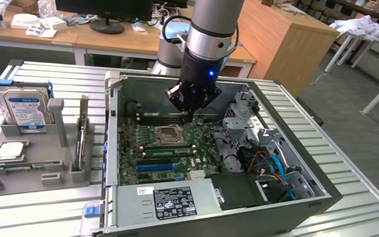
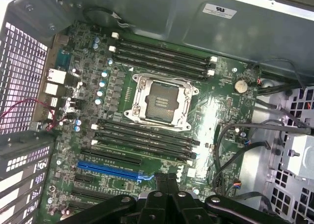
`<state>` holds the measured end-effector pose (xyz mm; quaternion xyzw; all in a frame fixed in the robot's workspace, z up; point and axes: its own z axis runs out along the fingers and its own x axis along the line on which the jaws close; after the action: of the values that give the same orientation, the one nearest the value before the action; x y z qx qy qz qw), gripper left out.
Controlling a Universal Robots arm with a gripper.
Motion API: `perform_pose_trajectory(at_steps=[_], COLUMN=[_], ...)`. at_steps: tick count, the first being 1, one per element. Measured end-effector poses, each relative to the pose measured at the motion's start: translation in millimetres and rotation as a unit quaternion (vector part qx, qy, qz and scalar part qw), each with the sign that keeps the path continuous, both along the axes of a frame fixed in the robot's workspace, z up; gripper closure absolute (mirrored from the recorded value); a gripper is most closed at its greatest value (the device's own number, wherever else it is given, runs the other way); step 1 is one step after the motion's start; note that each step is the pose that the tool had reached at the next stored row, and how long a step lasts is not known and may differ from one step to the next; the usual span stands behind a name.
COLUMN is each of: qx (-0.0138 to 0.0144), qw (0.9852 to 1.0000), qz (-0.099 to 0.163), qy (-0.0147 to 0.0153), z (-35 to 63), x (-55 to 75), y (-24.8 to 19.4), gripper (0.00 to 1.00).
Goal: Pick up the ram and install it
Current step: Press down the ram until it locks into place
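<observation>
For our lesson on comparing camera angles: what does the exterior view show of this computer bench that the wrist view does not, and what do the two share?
Exterior view alone: the grey holder on the exterior view's left, carrying the blue-labelled hard drive, a square silver processor chip and the ram standing on edge; also the power supply and the slatted table.

Wrist view alone: the round coin battery.

Both: the motherboard's empty processor socket, black memory slots, and the shut gripper, holding nothing, above the board.

1 open computer case (image 1: 295, 207), 1 motherboard (image 2: 216, 111), 1 hard drive (image 1: 23, 109), 1 grey holder (image 1: 31, 165)
</observation>
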<state>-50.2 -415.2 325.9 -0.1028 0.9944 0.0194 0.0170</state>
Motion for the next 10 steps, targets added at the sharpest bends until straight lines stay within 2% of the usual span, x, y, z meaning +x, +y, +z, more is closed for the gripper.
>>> perform_pose_trajectory(at_steps=[3, 6, 10], qx=[0.0000, 0.0000, 0.0002], qw=[0.9999, 0.9997, 0.9990], qz=[-0.009, -0.020, -0.042], qy=[0.0041, 0.0118, 0.0147], z=[0.0, 0.1, 0.1], x=[0.0, 0.0, 0.0], y=[0.0, 0.0, 0.0], gripper=[0.89, 0.89, 0.89])
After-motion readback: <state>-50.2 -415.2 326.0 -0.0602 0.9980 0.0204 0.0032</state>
